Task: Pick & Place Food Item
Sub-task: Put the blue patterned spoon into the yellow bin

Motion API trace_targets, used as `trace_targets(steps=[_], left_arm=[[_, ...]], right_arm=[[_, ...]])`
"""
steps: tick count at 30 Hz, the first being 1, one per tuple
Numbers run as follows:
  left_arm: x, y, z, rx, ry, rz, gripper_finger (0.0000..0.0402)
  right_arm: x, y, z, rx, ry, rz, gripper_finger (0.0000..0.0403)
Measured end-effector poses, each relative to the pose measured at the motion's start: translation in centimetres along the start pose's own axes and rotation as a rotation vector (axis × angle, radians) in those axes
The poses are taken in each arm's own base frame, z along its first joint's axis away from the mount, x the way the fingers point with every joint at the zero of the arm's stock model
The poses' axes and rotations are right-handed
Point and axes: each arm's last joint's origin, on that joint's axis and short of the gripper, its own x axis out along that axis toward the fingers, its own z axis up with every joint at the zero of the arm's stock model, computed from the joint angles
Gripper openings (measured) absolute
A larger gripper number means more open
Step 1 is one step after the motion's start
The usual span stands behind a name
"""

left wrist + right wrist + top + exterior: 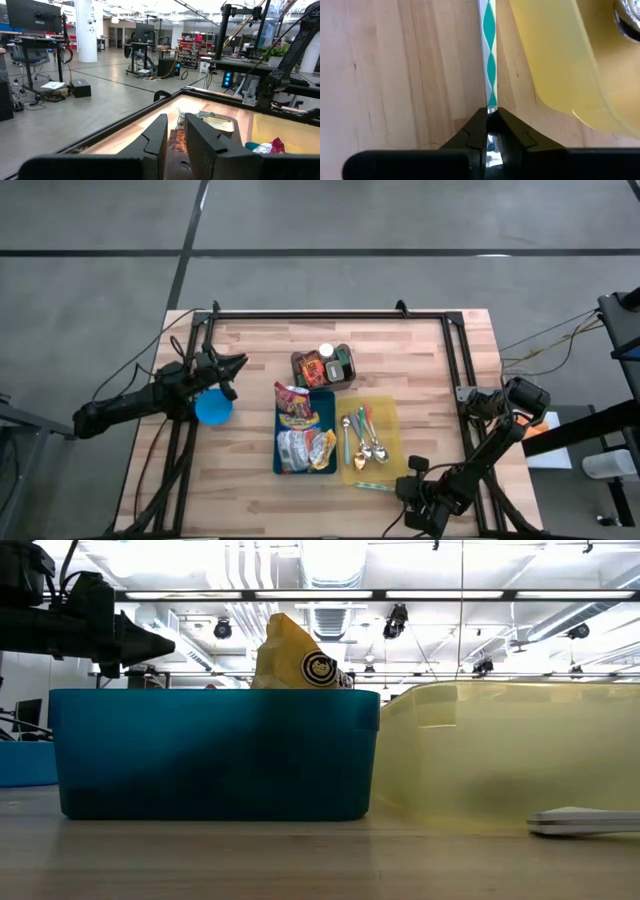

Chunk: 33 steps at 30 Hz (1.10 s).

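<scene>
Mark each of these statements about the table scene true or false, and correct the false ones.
1. The right end effector is closed on a green-and-white patterned stick. True.
2. That stick lies inside the yellow tray. False: it lies on the wooden table, beside the tray's edge.
3. The spoons are in the yellow tray. True.
4. The blue bin is empty. False: it holds food packets.
5. The left end effector is holding a food packet. False: it hovers above the table by a blue bowl, holding nothing.
</scene>
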Motion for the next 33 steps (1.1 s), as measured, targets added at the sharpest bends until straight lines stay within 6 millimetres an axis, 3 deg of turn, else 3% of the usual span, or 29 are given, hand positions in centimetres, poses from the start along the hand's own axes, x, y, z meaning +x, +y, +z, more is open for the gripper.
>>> trace_targets(steps=[12,23,33], left_arm=[[0.0,0.0,0.0,0.000,0.000,0.000,0.0068],[0.0,0.0,0.0,0.000,0.000,0.000,0.0068],[0.0,0.0,0.0,0.000,0.000,0.001,0.0068]], right_arm=[[-1.3,1.2,0.3,-0.051,-0.005,0.061,0.0032],[-5.2,2.9,0.8,-0.040,-0.197,0.123,0.0032],[-8.3,1.2,1.7,-0.028,-0.266,0.110,0.0032]])
